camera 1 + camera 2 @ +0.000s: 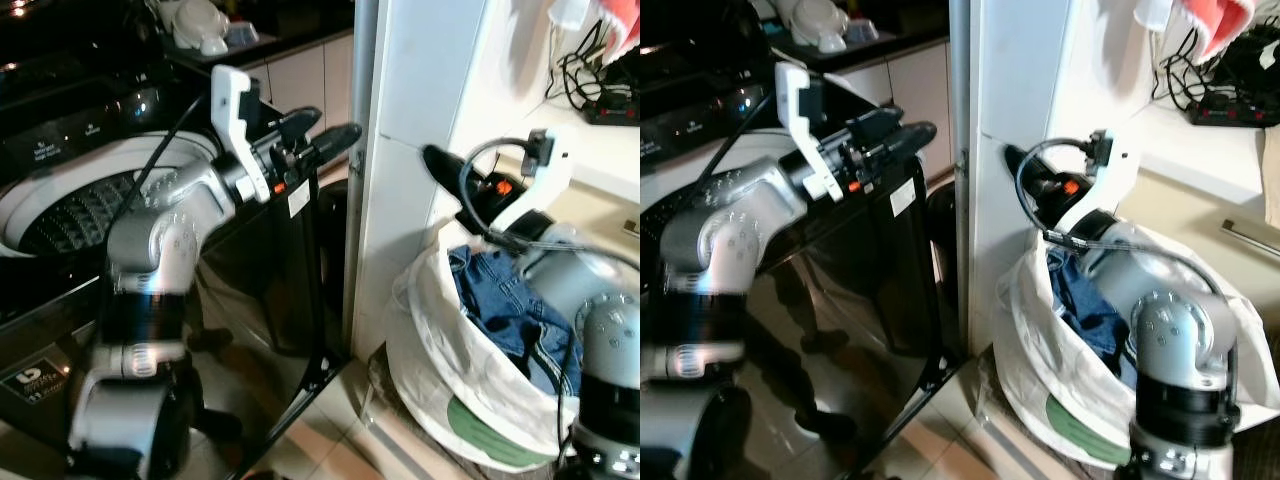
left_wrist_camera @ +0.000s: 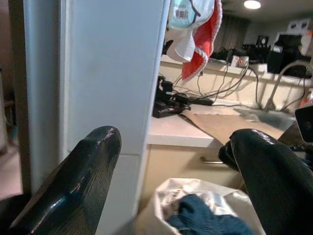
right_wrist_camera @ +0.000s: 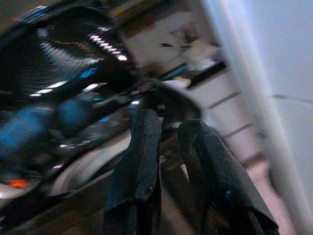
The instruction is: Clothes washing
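Indoor light was dim and warm; a ceiling lamp (image 2: 252,4) glowed. Glare streaked the black washer (image 1: 60,120). The right wrist view was motion-blurred, the eye views soft.

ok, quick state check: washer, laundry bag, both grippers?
Washing machine: lid up, drum exposed, no clothes visible in the part shown.
Laundry bag: open, blue denim clothes inside.
Left gripper: open, empty, raised beside the washer.
Right gripper: fingers nearly together, empty, above the bag.
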{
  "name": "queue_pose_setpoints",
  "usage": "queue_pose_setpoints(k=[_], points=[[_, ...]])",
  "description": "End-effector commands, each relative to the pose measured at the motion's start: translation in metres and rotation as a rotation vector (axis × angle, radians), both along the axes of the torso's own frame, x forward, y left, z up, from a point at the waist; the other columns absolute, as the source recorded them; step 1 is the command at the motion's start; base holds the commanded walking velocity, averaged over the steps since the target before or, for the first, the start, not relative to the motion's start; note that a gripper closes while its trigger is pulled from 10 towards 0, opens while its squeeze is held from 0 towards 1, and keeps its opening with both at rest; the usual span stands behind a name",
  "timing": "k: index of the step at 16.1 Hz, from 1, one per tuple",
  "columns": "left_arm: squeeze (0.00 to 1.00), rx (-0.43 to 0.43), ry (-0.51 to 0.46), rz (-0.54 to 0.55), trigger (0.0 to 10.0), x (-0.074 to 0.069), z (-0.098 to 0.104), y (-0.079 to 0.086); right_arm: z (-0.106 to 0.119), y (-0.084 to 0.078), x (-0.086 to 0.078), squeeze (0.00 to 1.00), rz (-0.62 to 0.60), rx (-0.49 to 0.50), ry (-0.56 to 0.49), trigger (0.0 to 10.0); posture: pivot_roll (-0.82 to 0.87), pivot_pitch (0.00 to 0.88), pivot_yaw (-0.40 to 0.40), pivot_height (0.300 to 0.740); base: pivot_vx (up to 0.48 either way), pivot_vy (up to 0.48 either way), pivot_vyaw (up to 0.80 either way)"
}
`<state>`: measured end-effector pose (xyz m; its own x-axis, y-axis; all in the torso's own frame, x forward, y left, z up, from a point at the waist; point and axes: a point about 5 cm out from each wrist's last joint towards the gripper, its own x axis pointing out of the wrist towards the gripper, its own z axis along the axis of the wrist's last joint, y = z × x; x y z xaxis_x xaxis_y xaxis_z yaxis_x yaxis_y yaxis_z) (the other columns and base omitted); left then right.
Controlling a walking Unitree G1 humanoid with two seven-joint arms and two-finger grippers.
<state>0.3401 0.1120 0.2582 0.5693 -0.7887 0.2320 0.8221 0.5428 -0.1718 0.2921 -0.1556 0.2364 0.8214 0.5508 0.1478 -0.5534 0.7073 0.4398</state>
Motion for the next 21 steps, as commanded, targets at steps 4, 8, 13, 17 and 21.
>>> queue_pose_setpoints(k=[4,8,13,17,21], points=[[0.00,0.123,0.021,0.128,10.0,-0.011,-0.018,-0.003,-0.030,-0.030,0.018,0.00,-0.260,-0.137,0.143,10.0,-0.03,0.000,0.082,0.740,0.000,0.000,0.00],[0.00,0.358,-0.005,0.077,10.0,-0.037,-0.053,-0.014,-0.085,-0.076,0.034,1.00,-0.495,-0.421,0.353,10.0,-0.02,0.000,0.078,0.740,0.000,0.000,0.00],[0.00,0.498,-0.038,-0.030,10.0,-0.059,-0.069,-0.016,-0.117,-0.100,0.036,1.00,-0.469,-0.701,0.526,10.0,0.00,0.000,0.058,0.740,0.000,0.000,0.00],[0.00,0.531,-0.033,-0.090,10.0,-0.073,-0.070,-0.011,-0.116,-0.111,0.015,0.29,-0.436,-0.776,0.703,10.0,0.01,0.000,0.043,0.740,0.000,0.000,0.00],[0.00,0.514,-0.031,-0.155,10.0,-0.081,-0.069,-0.012,-0.097,-0.114,-0.006,0.00,-0.406,-0.776,0.753,10.0,-0.01,0.000,0.050,0.740,0.000,0.000,0.00]])
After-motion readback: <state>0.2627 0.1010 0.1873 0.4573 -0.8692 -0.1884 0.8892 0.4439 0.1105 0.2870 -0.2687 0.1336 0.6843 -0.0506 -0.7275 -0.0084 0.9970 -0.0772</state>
